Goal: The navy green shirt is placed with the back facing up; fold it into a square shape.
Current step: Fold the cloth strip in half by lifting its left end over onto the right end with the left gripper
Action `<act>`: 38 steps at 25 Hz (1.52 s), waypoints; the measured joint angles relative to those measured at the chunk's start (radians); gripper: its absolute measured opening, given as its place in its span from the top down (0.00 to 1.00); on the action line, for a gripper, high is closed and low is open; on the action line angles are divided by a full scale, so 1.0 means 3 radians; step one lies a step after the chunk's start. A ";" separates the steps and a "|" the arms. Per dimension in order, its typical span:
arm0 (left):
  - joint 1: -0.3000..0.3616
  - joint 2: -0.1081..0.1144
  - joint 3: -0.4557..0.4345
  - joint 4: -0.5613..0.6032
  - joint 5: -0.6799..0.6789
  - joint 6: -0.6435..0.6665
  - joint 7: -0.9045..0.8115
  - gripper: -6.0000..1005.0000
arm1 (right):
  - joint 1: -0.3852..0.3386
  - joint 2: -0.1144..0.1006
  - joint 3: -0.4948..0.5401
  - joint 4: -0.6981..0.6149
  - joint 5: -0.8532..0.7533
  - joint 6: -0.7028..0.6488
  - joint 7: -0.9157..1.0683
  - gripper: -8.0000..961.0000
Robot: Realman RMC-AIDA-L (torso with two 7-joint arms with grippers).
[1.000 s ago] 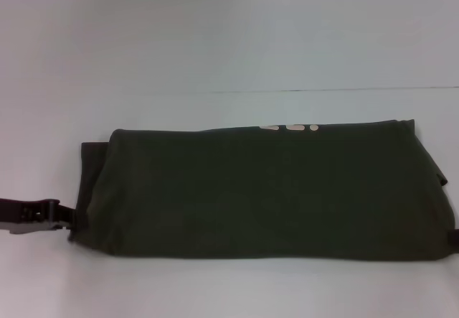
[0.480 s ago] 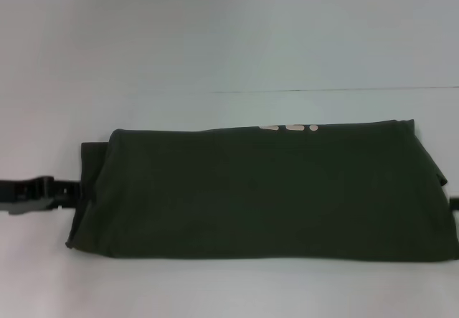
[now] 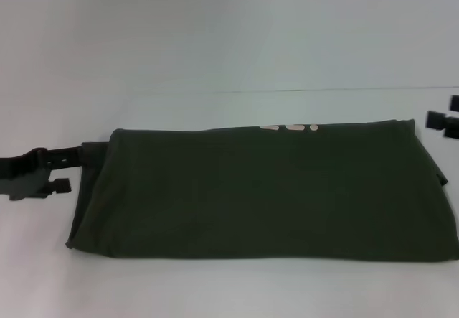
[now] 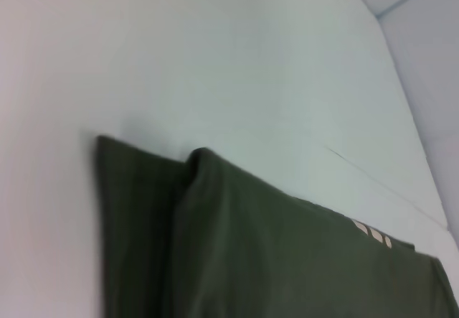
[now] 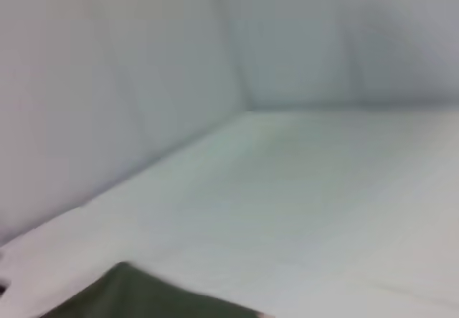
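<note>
Both tools (image 3: 61,171) (image 3: 441,120) flank the shirt (image 3: 265,189) in head view only.

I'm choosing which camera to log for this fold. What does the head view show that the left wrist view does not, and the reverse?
Only the head view shows both grippers, the left gripper at the shirt's left end and the right gripper beyond its far right corner, plus the whole folded band. Only the left wrist view shows the layered left-end fold close up. Both show the navy green shirt on the white table and cream lettering.
</note>
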 joint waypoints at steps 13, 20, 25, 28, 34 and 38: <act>0.0233 -0.0036 -0.0174 0.0093 0.0108 0.0203 -0.0591 0.07 | -0.0092 0.0087 -0.0104 0.0497 0.0033 -0.0762 -0.1885 0.06; 0.0352 -0.0102 -0.0169 -0.0056 0.0127 0.0036 -0.0638 0.09 | -0.0137 0.0068 -0.0180 0.0509 0.0021 -0.0885 -0.1955 0.06; 0.0362 -0.0112 -0.0129 -0.0222 0.0129 -0.0121 -0.0628 0.10 | -0.0145 0.0060 -0.0183 0.0511 0.0000 -0.0911 -0.1958 0.06; 0.0362 -0.0114 -0.0111 -0.0280 0.0130 -0.0204 -0.0633 0.10 | -0.0151 0.0060 -0.0183 0.0512 0.0000 -0.0917 -0.1958 0.06; 0.0317 -0.0119 -0.0101 -0.0391 0.0110 -0.0294 -0.0646 0.11 | -0.0158 0.0060 -0.0172 0.0522 0.0000 -0.0919 -0.1958 0.06; 0.0278 -0.0118 -0.0101 -0.0490 0.0111 -0.0414 -0.0655 0.12 | -0.0159 0.0060 -0.0161 0.0522 0.0000 -0.0919 -0.1945 0.06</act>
